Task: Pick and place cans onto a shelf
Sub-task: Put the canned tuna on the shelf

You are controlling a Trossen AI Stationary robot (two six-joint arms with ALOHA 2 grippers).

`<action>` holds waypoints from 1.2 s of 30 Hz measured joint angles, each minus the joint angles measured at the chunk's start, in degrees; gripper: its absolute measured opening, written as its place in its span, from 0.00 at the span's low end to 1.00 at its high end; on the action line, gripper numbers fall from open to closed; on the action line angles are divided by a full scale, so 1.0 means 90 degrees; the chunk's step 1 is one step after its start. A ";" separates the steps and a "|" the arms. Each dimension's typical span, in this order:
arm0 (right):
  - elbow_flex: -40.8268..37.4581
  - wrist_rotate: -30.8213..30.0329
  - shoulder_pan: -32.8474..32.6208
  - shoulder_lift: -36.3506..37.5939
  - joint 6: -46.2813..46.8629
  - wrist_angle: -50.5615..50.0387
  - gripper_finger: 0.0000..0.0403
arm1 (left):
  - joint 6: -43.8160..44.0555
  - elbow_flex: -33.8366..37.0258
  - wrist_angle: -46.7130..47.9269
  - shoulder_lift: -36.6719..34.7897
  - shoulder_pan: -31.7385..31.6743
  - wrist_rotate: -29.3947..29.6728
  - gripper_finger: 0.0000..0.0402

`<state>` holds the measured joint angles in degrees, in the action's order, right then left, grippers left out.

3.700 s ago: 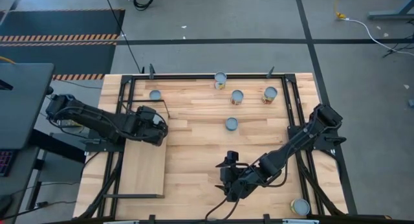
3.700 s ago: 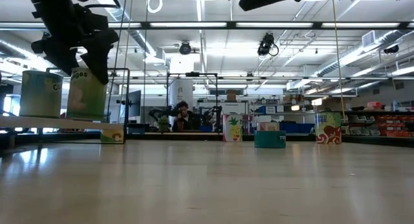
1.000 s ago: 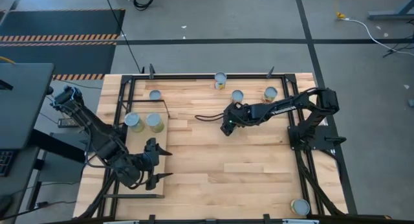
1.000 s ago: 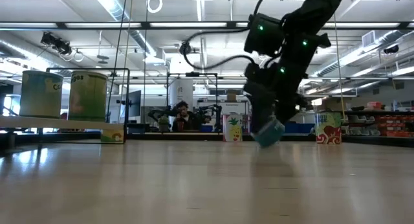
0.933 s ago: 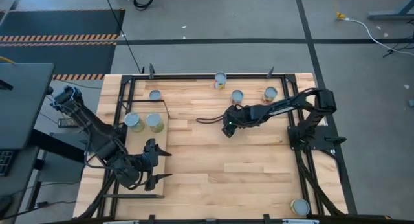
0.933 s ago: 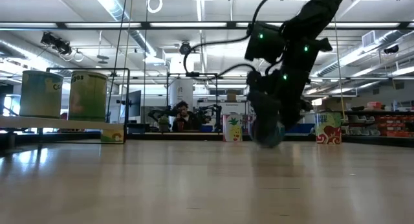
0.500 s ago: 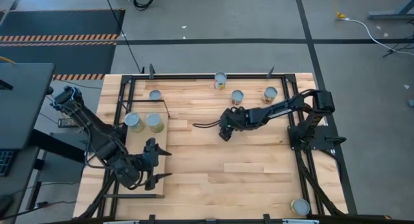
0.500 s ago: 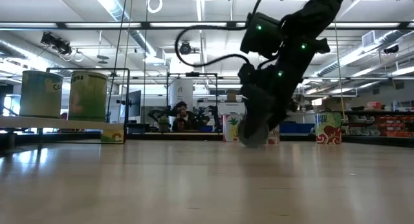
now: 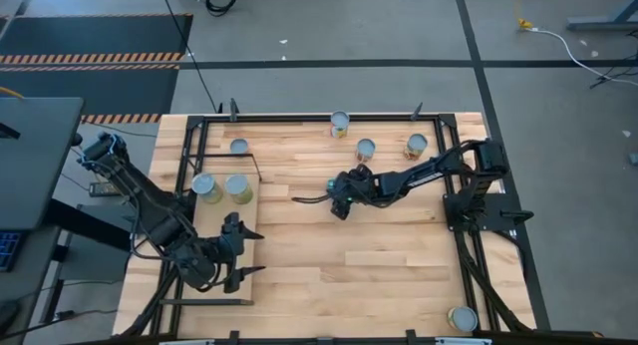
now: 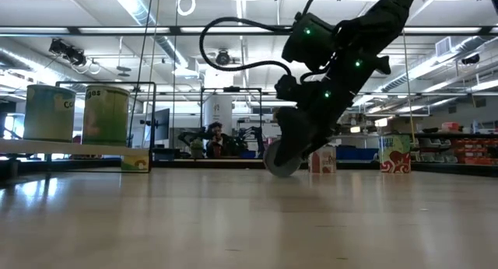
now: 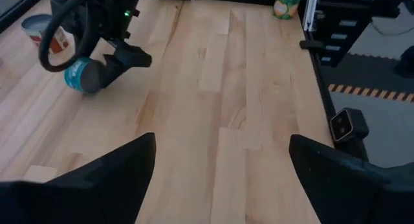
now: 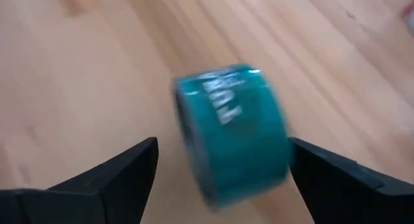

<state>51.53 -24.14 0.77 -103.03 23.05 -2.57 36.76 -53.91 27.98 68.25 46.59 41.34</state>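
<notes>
— Where is the teal can (image 12: 233, 130) found?
— Tipped on its side near the table's (image 9: 399, 275) middle, between the right gripper's (image 9: 339, 199) spread fingers (no grip is seen).
— And the rest?
— Two cans (image 9: 221, 188) are stood at the shelf's (image 9: 221, 265) far edge; the left gripper (image 9: 237, 253) is held unclenched above it.

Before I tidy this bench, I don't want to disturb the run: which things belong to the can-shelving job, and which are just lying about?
Job: shelf; two cans on it; tilted teal can at the open right gripper; five loose cans; left gripper over shelf.
Lying about: yellow floor cable; dark desk left of table.
</notes>
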 joint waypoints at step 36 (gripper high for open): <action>0.1916 0.0025 -0.0600 0.0096 -0.0301 -0.1475 0.70 | 0.0624 -0.0002 0.0423 0.0000 0.0525 0.0741 0.90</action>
<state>68.77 -23.91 -4.63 -102.17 20.34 -15.85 42.38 -53.93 31.79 68.25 51.31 48.01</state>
